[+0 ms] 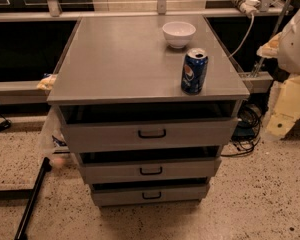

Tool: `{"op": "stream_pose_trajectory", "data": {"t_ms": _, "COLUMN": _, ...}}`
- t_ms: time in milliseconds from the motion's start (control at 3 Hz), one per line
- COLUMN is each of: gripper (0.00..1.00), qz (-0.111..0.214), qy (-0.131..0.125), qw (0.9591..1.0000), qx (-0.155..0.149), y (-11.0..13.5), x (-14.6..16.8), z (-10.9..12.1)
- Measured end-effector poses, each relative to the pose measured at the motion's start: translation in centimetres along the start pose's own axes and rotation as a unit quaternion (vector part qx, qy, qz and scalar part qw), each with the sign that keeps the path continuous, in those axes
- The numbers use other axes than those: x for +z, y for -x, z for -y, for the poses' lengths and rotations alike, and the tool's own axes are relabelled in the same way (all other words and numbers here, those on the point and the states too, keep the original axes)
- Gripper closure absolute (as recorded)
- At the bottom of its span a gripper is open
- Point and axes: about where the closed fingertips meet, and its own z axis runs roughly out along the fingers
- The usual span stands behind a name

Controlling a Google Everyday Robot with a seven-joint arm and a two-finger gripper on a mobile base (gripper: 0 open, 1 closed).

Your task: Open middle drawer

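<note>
grey metal middle drawer (190, 170), flat rectangular front; cream gripper (290, 106) far rt, state unclear.

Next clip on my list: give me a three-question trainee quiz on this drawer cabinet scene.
1. True or false: the gripper is clamped on the handle of the middle drawer.
2. Which stands nearer the front edge of the cabinet top: A) the blue can, B) the white bowl?
3. Fill in: the middle drawer's handle is coloured ___.
Key: 1 false, the gripper is off at the far right; 2 A; 3 black.
</note>
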Motion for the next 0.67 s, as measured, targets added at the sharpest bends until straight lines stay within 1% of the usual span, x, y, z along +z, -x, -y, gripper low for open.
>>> {"op": "stream_pose_trajectory", "data": {"t_ms": 333, "gripper": 0.0, "qz": 0.005, "qy": -0.003, "qw": 1.0, "qx": 0.0, "y": -0.1, "x": 0.7, "z": -0.2}}
{"op": "stream_pose_trajectory", "data": {"t_ms": 667, "gripper": 0.0, "qz": 0.019, "qy": 0.003, "qw": 0.9998, "qx": 0.002, "y": -0.6, "x": 3.6, "z": -1.0}}
